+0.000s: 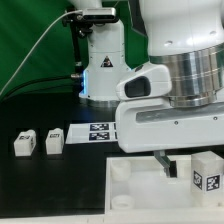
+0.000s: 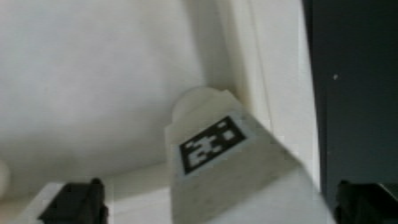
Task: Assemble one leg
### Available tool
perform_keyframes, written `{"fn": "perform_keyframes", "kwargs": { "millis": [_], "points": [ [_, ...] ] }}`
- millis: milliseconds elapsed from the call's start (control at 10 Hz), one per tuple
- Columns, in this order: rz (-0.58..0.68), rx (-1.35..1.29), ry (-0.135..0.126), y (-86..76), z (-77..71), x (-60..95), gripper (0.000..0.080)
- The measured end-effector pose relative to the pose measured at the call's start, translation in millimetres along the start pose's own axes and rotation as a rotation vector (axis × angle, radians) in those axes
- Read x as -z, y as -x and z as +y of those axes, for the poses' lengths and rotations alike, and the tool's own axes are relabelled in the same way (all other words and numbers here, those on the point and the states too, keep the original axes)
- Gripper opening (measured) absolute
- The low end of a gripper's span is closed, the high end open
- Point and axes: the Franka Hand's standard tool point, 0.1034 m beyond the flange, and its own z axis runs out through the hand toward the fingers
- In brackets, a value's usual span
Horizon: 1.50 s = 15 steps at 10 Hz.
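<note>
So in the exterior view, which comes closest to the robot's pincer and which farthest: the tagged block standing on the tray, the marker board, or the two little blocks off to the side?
1. The leg on the tray, just to the exterior view's right of the gripper.
2. The marker board, behind it, toward the left.
3. The two loose legs, far left on the black table; too close together to rank.

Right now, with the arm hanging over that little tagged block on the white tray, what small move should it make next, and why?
Probably straight down, then close. The wrist view shows the leg lying between the open end effector fingertips, not yet gripped, against the tray's wall. In the exterior view the end effector hangs just beside the leg.
</note>
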Motion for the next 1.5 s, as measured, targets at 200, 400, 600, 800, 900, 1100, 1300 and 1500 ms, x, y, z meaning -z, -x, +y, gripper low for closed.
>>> {"fn": "perform_keyframes", "kwargs": {
  "millis": [200, 400, 600, 800, 900, 1100, 1300, 1500],
  "points": [
    [-0.001, -0.059, -0.005, 0.3, -0.4, -0.6, 0.0419],
    [-0.002, -0.183, -0.008, 0.5, -1.1, -0.8, 0.0294],
    [-0.005, -0.446, -0.014, 0.1, -2.6, -2.0, 0.0294],
    [-0.006, -0.782, -0.016, -1.9, -0.7, -2.5, 0.0294],
    [-0.010, -0.973, -0.022, -1.7, -0.5, -2.7, 0.0294],
    [-0.016, -1.359, -0.042, 0.4, -3.1, -2.2, 0.0294],
    [-0.015, -1.536, -0.077, 1.3, -0.7, -2.5, 0.0294],
    [-0.022, -1.652, -0.081, 1.8, 0.4, -2.2, 0.0294]
  ]
}}
